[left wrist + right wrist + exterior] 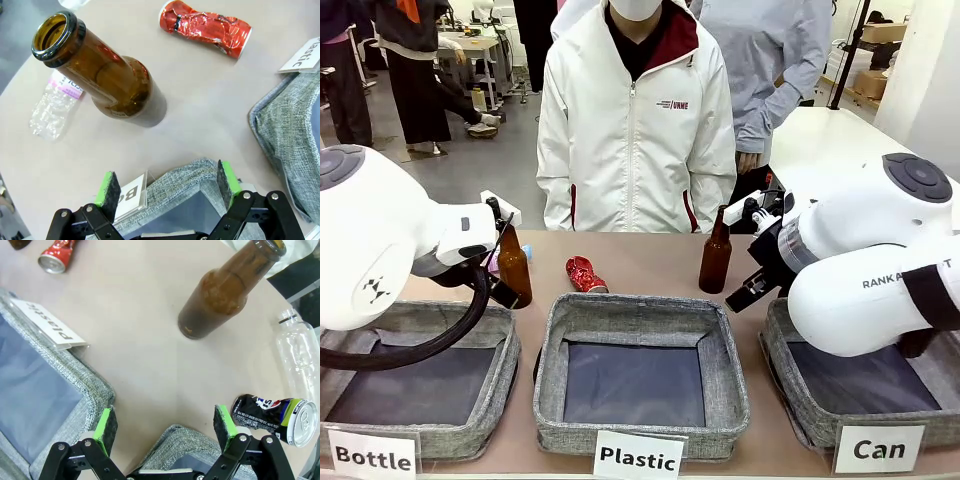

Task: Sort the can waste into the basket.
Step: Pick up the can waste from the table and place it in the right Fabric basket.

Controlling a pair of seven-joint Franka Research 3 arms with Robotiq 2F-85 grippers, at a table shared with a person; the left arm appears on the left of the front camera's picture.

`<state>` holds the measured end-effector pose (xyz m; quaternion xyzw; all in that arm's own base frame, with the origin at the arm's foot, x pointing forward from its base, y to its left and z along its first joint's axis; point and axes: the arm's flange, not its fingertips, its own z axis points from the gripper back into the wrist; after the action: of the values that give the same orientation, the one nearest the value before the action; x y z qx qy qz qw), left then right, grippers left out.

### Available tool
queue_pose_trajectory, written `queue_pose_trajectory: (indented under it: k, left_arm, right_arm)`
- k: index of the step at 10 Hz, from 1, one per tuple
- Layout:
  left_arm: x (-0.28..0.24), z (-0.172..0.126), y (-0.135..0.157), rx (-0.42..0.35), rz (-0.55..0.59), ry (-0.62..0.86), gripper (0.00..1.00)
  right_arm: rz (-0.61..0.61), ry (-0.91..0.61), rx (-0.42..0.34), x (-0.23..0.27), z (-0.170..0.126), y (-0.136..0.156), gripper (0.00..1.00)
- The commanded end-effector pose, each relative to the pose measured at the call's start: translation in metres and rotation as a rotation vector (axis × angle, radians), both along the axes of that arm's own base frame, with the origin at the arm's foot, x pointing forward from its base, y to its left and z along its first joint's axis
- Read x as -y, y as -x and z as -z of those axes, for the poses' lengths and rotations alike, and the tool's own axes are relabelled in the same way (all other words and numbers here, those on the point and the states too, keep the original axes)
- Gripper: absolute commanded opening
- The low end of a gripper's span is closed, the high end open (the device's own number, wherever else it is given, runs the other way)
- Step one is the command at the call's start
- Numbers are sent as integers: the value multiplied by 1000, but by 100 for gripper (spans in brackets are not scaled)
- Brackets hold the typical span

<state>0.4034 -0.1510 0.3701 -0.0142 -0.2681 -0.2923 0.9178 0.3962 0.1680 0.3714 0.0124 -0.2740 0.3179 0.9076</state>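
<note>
Beige counter (640, 260) stretches between the robot and a standing person, with three grey baskets along its near edge. Nothing looks sorted yet: the Can basket (788, 380) shows a bare dark floor wherever the right arm does not hide it. The crushed red can (585, 274) lies on the counter behind the Plastic basket (555, 350). The dark can (272, 412) lies on its side just beside the right tool (165, 417). That tool and the left tool (167, 175) are both spread and empty. Two cans are left to move.
</note>
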Motion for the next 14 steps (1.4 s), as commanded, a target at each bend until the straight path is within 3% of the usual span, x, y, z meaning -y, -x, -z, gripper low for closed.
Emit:
queue_pose_trajectory:
  k: [1,4,5,6,7,8,10,11,12,14]
  left_arm:
    - [0,0,0,0,0,0,100]
    - [0,0,0,0,0,0,100]
    - [0,-24,11,10,27,96,100]
    - [-1,-49,27,-75,32,215,100]
    - [1,-72,43,-132,-59,263,100]
    - [-8,-90,61,-165,-18,350,100]
    - [-58,-125,100,-309,149,550,100]
    - [-97,-134,117,-316,190,646,100]
    - [-144,-139,132,-297,158,759,100]
    - [-242,-109,158,-164,-110,1040,100]
  right_arm:
    - [1,-1,0,0,0,0,100]
    - [0,0,0,0,0,0,100]
    - [-11,-5,-45,6,-16,4,100]
    - [-19,-36,-87,14,-38,11,100]
    - [82,-75,-155,21,-66,19,100]
    - [168,-136,-230,28,-95,30,100]
    - [37,-385,-444,64,-145,64,100]
    - [12,-521,-509,94,-158,77,100]
    - [37,-688,-519,131,-162,92,100]
    - [137,-1056,-460,225,-129,113,100]
